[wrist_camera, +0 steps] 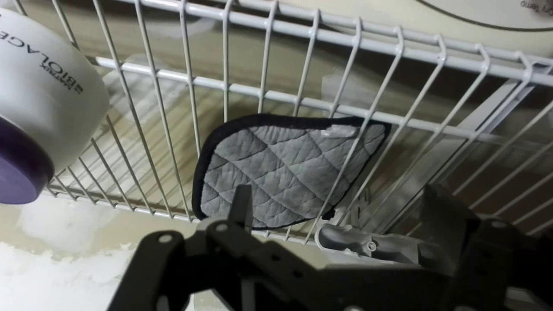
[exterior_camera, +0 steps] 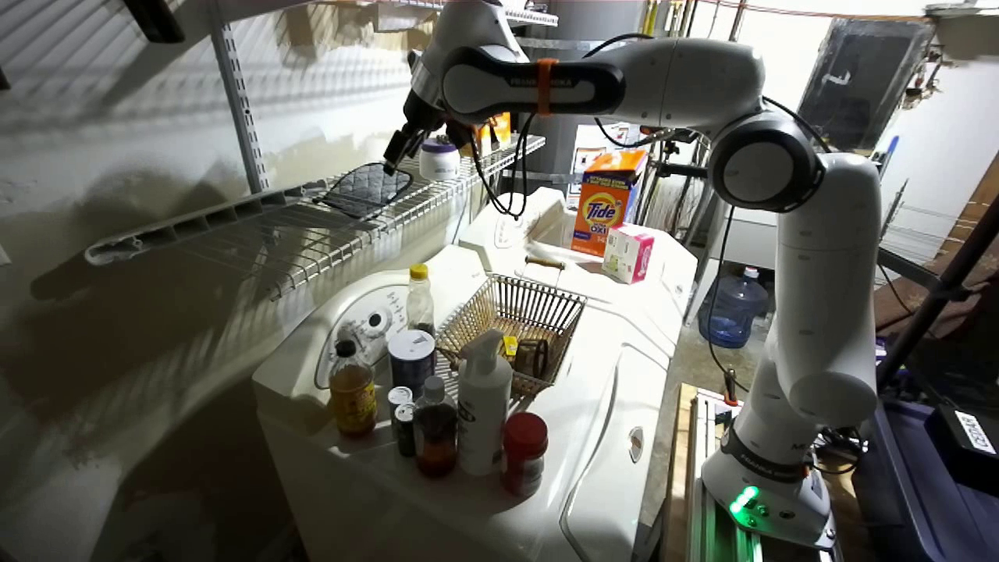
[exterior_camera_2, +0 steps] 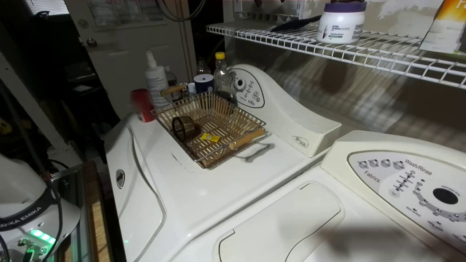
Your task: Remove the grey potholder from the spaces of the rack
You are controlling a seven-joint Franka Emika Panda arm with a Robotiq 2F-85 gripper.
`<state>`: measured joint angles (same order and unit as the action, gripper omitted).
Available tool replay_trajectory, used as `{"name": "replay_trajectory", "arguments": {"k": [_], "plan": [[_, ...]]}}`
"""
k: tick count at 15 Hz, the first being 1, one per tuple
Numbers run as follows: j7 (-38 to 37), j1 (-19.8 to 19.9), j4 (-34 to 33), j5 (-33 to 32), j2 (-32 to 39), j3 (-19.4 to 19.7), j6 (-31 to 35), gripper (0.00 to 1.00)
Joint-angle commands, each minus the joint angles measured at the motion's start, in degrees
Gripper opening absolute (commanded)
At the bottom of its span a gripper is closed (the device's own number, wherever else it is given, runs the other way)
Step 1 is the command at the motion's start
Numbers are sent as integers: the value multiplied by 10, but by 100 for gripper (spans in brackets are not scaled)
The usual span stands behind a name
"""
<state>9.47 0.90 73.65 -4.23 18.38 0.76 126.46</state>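
Observation:
The grey potholder (wrist_camera: pixel 281 168), quilted with a dark border, lies on the rack (wrist_camera: pixel 289 28) in the wrist view. Its narrower right corner passes under a rod or two; the rest lies over the rods. It shows on the rack (exterior_camera: pixel 312 275) in an exterior view (exterior_camera: pixel 365 191), and as a dark edge-on strip behind the jar on the rack (exterior_camera_2: pixel 349 54) in an exterior view (exterior_camera_2: pixel 296 24). My gripper (wrist_camera: pixel 339 201) is open and empty. Its left finger overlaps the potholder's lower part in view; contact cannot be told. In an exterior view my gripper (exterior_camera: pixel 394 152) hangs at the potholder's far edge.
A white jar with purple lid (wrist_camera: pixel 52 86) stands on the rack close beside the potholder. A long grey plastic piece (wrist_camera: pixel 367 246) lies along the rack's wall side. Below are a wire basket (exterior_camera_2: pixel 247 116), several bottles and a Tide box (exterior_camera: pixel 601 207) on the machines.

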Motion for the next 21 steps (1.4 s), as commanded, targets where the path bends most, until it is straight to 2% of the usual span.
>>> {"name": "replay_trajectory", "arguments": {"k": [1,3,10,17,21], "plan": [[0,7,-88,2,55,2,-54,100],[-14,6,-111,-13,73,11,-65,100],[-61,14,-174,5,125,38,-95,100],[-60,35,-234,44,165,24,-158,100],[-59,51,-267,90,184,10,-185,97]]}}
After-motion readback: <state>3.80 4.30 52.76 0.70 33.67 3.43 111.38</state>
